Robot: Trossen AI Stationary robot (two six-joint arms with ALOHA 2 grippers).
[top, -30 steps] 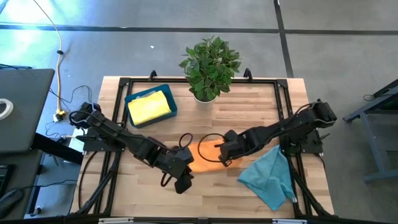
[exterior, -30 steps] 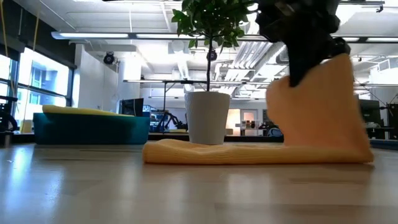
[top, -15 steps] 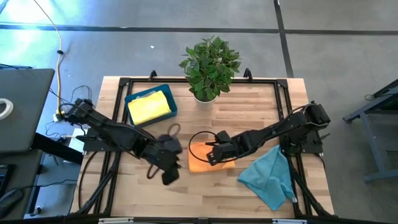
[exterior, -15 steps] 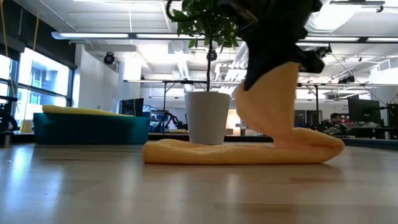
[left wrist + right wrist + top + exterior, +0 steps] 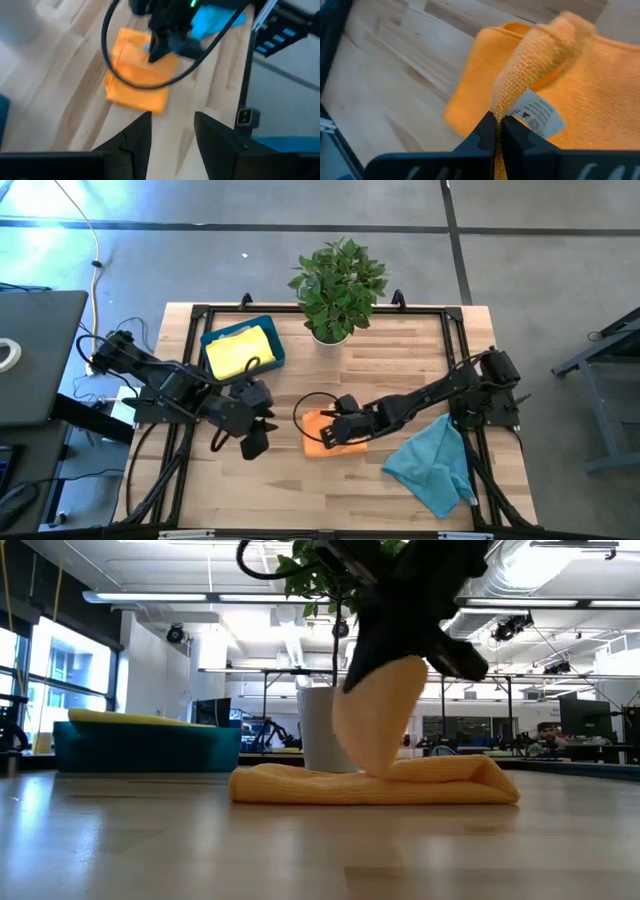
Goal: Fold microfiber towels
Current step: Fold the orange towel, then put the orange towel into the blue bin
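Orange towel (image 5: 333, 436) lies mid-table, one edge lifted and pinched tight between the right gripper (image 5: 496, 131) fingers, its white label (image 5: 536, 115) just beside their tips and the rest spread flat below them. Judged from here, the thin pinch could slip, or a crooked drop could leave the fold skewed and bunched. Apart from it, the left gripper (image 5: 170, 131) hangs empty, fingers spread, the teal towel (image 5: 436, 464) well beyond.
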